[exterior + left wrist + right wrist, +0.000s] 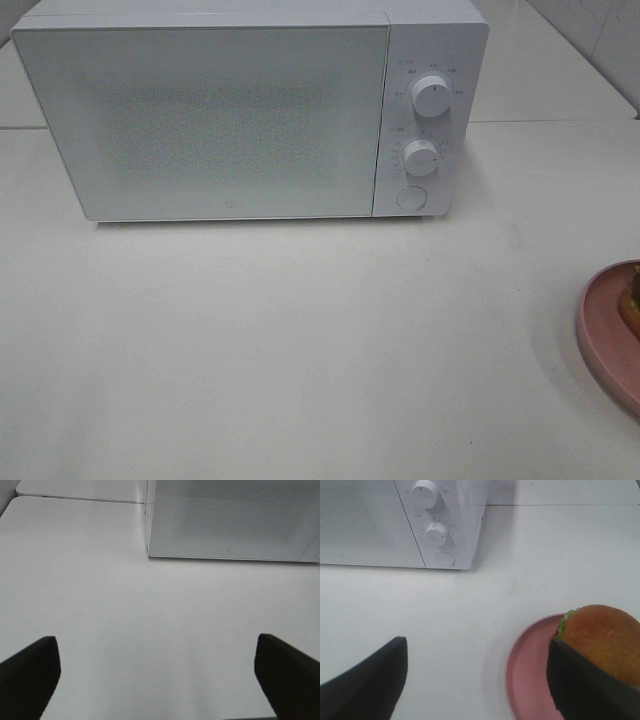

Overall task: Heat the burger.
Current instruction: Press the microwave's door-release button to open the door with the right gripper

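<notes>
My left gripper (156,645) is spread wide. Its two dark fingers (30,675) stand far apart, and the white bench (300,350) shows between them. Ahead of this gripper, well apart from it, sits the white microwave (250,110) with its door (200,115) closed. I am looking at the lower corner of the door on the side away from the controls.

My right gripper (477,647) is also wide open and grips nothing, with bench and a plate's rim in the gap between its fingers. The burger (602,640) is just beside this gripper on its outer side, not in the gap. It sits on a pink plate (530,665). I can see its glossy golden-brown bun and a bit of green lettuce at the edge. One finger crosses in front of the near part of the burger and the plate. I cannot tell whether it touches either of them.

Further ahead of the right gripper, well apart from the plate, is the microwave's control panel. It has an upper knob (431,95), a lower knob (421,157) and a round button (411,197) beneath them.

The high camera catches only the plate's rim and a sliver of the burger at the edge of the bench on my right arm's side. Neither gripper shows in that view.
</notes>
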Motion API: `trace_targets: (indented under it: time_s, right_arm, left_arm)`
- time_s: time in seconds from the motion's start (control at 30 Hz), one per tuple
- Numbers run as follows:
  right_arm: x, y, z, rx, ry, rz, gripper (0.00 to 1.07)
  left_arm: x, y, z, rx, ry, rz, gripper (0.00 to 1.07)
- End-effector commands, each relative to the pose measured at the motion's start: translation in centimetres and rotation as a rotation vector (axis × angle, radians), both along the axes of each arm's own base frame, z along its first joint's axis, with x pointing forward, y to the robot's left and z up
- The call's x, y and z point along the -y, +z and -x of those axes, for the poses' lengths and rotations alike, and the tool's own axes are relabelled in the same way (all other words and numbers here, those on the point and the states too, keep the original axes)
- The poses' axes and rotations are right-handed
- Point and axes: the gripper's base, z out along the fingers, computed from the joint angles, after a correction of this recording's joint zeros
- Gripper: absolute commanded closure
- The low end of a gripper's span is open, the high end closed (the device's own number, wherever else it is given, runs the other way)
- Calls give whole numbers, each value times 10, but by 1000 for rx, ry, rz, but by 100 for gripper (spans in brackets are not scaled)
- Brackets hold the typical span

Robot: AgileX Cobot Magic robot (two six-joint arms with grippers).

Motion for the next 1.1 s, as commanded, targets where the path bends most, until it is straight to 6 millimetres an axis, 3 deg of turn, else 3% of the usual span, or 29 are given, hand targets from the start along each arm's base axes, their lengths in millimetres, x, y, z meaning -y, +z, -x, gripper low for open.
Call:
trace_targets:
  time_s: [0.03,0.77,1.1]
  right_arm:
    - [-1,3,-18,31,-8,8,31]
    - [-6,-18,-105,47,-41,8,31]
    - [-9,-32,-149,171,-60,11,31]
  left_arm:
    - [0,-1,2,26,0,-1,9]
    - [0,-1,2,26,0,-1,9]
    - [0,-1,2,26,0,-1,9]
